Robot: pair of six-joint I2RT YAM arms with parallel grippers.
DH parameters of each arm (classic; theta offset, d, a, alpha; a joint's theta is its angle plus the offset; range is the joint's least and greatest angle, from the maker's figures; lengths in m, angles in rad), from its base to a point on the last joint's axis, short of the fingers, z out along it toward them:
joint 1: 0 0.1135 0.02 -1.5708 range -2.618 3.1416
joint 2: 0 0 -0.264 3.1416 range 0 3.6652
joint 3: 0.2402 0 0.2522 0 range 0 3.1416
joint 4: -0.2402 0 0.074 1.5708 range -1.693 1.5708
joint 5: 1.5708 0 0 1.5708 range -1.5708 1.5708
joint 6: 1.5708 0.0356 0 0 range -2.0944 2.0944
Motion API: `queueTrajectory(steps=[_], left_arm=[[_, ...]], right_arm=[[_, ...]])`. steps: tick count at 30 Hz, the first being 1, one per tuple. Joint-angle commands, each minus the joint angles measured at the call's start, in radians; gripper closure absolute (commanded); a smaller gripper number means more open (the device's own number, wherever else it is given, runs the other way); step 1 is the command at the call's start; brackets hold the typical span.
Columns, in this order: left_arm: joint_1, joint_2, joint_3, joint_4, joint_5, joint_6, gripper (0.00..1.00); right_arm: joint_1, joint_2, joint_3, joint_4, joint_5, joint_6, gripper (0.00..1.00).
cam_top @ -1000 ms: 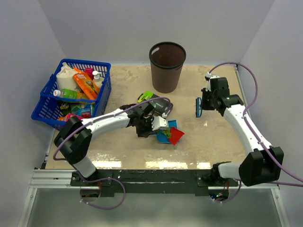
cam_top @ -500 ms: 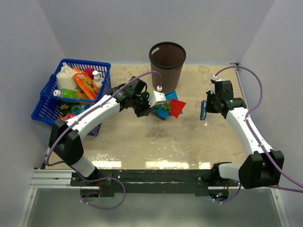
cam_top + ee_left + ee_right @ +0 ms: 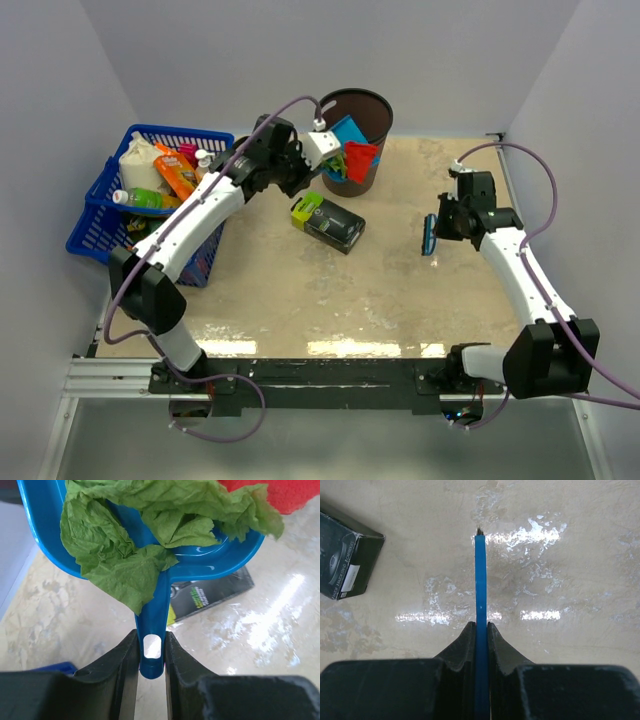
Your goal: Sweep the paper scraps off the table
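Note:
My left gripper [image 3: 151, 652] is shut on the handle of the blue dustpan [image 3: 200, 562], which it holds in the air by the rim of the brown waste bin [image 3: 353, 140]. Green paper scraps [image 3: 125, 555] and a red one [image 3: 361, 158] lie in the pan. In the top view the left gripper [image 3: 318, 152] is at the bin's left side. My right gripper [image 3: 480, 630] is shut on a thin blue brush [image 3: 479, 580], held above the sandy table [image 3: 400, 290] at the right [image 3: 430, 232]. No loose scraps show on the table.
A black-and-lime box [image 3: 327, 222] lies on the table in front of the bin; it shows in the right wrist view [image 3: 345, 555] too. A blue basket [image 3: 150, 200] full of bottles and packets stands at the far left.
My left arm has lifted the dustpan with the scraps from the table's middle up and back to the bin's rim, uncovering the box. The right gripper with the brush shifted slightly right.

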Motion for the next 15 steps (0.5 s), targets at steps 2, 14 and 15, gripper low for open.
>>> queueTrajectory(steps=[2, 14, 15], left_arm=[[0.037, 0.061, 0.121, 0.072, -0.128, -0.103, 1.0], [0.1, 0.291, 0.466, 0.137, -0.259, -0.065, 1.0], [0.1, 0.305, 0.489, 0.16, -0.285, -0.057, 1.0]], right_arm=[[-0.015, -0.015, -0.008, 0.036, -0.014, 0.02, 1.0], [-0.065, -0.063, -0.08, 0.048, -0.059, 0.04, 1.0], [-0.068, -0.066, -0.083, 0.048, -0.061, 0.04, 1.0]])
